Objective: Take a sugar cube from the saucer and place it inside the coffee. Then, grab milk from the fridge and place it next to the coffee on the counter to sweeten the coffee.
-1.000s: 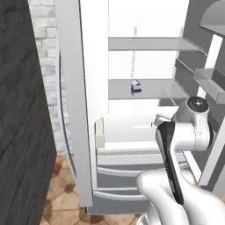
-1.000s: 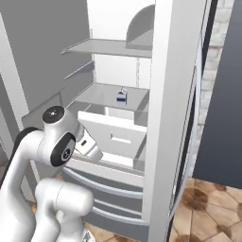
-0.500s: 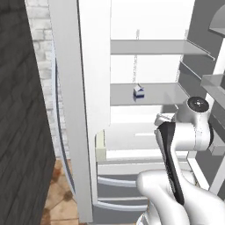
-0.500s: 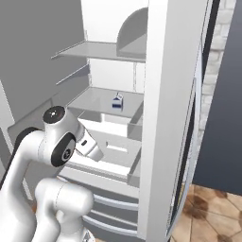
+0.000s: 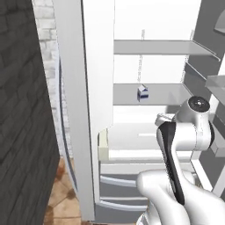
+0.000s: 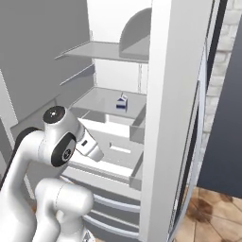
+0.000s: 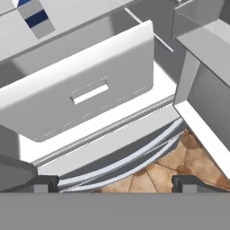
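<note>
The fridge (image 5: 167,94) stands open in front of me, with white shelves inside. The milk (image 5: 142,93), a small white carton with a blue band, stands upright on the middle shelf (image 6: 101,100); it also shows as the milk (image 6: 122,102) and the milk (image 7: 36,18) at the top left of the hand view. My gripper (image 7: 117,184) is open with nothing between its fingertips (image 7: 45,183). It hangs low in front of the fridge, well below the carton and apart from it, facing the white drawer (image 7: 90,90). The sugar cube, saucer, coffee and counter are out of view.
A light grey fridge door (image 6: 175,118) stands open on the right and another door (image 5: 74,110) on the left. A dark wall (image 5: 22,123) lies further left. Door bins (image 5: 215,83) jut out at the right. Brown floor tiles (image 7: 157,170) lie below the lower drawers.
The whole picture has shifted and the fridge looks larger, so the base has driven closer to it. The gripper has stayed open.
</note>
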You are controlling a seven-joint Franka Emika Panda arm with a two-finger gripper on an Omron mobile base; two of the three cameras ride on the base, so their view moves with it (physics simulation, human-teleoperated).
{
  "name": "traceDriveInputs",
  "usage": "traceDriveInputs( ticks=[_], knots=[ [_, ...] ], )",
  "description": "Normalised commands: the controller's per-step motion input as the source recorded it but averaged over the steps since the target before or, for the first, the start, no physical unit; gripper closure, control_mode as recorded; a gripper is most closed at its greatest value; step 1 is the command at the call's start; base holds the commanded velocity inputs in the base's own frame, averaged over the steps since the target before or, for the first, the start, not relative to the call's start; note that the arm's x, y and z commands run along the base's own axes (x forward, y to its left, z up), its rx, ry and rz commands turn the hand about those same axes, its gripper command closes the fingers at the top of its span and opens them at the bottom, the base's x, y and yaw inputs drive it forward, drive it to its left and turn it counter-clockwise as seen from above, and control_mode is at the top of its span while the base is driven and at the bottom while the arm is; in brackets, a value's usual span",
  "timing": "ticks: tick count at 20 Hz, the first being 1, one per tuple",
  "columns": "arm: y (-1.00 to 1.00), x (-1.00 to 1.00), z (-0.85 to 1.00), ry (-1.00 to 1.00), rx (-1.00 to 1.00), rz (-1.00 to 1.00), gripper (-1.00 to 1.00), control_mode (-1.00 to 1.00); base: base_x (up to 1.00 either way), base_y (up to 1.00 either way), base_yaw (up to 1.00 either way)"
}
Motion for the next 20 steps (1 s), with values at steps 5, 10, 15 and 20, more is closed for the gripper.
traceDriveInputs(
  ticks=[5, 10, 15, 20],
  knots=[
    [0.0, 0.0, 0.0, 0.0, 0.0, 0.0, -1.0, 1.0, 0.4, 0.0, 0.01],
    [0.0, 0.0, 0.0, 0.0, 0.0, 0.0, -1.0, 1.0, 0.39, 0.01, -0.07],
    [0.0, 0.02, 0.01, -0.02, 0.0, 0.0, -1.0, -1.0, 0.0, 0.0, 0.0],
    [0.0, 0.32, 0.45, -0.08, 0.0, 0.0, -1.0, -1.0, 0.0, 0.0, 0.0]
  ],
)
